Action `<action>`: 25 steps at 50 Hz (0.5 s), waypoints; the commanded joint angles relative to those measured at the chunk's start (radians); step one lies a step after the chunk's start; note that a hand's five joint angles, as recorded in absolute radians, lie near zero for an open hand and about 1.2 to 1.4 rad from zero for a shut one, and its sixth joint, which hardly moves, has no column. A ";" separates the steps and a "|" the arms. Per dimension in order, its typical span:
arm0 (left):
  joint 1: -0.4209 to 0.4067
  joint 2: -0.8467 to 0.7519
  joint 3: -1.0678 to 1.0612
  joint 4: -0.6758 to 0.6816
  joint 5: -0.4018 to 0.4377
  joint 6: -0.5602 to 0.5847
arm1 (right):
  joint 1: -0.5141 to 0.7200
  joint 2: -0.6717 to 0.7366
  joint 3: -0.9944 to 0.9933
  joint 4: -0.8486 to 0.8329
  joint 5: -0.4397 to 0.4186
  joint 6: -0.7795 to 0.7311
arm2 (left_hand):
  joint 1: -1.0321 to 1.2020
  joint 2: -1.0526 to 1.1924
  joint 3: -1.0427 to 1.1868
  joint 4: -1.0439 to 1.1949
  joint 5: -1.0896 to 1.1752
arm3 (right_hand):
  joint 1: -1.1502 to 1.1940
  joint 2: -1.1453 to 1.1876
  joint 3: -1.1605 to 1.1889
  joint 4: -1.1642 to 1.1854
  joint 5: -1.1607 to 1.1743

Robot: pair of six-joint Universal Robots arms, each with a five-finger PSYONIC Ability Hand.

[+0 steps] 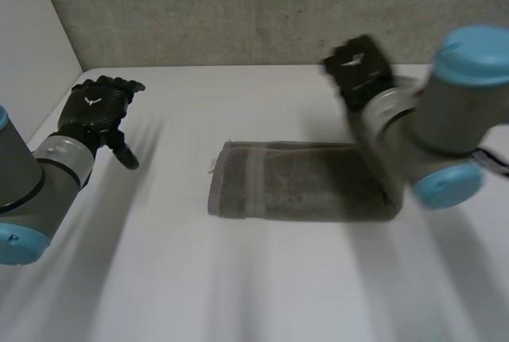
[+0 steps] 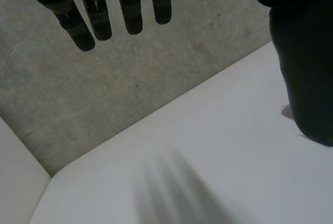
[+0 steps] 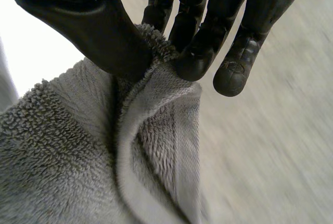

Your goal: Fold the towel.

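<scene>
A grey towel point(image 1: 302, 180) lies folded into a long strip across the middle of the white table point(image 1: 238, 286); my right arm covers its right end. My right hand point(image 1: 359, 68) is over the far right part of the table. In the right wrist view its thumb point(image 3: 99, 36) and fingertips point(image 3: 195, 60) pinch a folded edge of the towel point(image 3: 151, 146), which hangs below the palm. My left hand point(image 1: 95, 107) hovers over the table's far left corner, away from the towel, with its fingers point(image 2: 99, 18) straight and nothing in them.
A grey wall point(image 1: 238, 8) runs behind the table's far edge, and a white panel point(image 1: 28, 48) stands at the left. Bare tabletop point(image 2: 197, 172) lies under my left hand.
</scene>
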State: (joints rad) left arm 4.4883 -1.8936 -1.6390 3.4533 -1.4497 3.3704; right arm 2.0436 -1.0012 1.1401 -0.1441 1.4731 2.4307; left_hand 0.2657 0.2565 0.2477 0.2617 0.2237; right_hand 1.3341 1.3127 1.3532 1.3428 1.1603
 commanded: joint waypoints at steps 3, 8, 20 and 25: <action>-0.057 -0.006 0.024 0.001 -0.008 -0.005 | 0.202 0.191 0.059 -0.063 -0.154 -0.029 | -0.070 -0.061 -0.052 -0.066 -0.202 | 0.062 0.084 0.043 0.053 0.061; -0.092 -0.006 0.036 0.001 -0.009 -0.009 | 0.188 0.153 0.095 -0.061 -0.171 0.008 | -0.070 -0.061 -0.052 -0.066 -0.202 | -1.160 -1.138 -1.179 -1.168 -1.160; -0.222 -0.024 0.110 0.004 -0.011 -0.043 | -0.088 -0.187 0.328 -0.063 -0.220 0.365 | -0.058 -0.049 -0.040 -0.054 -0.191 | -1.160 -1.138 -1.179 -1.168 -1.160; -0.285 -0.071 0.150 0.001 -0.012 -0.049 | -0.195 -0.232 0.443 -0.060 -0.218 0.384 | -0.052 -0.043 -0.034 -0.048 -0.185 | -1.160 -1.138 -1.179 -1.168 -1.160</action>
State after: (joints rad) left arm 4.2792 -1.9205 -1.5362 3.4566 -1.4590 3.3309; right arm 1.9874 -1.1549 1.4406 -0.2086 1.2559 2.7538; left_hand 0.2656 0.2565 0.2477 0.2617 0.2248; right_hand 0.2327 0.2496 0.2501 0.2562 0.0592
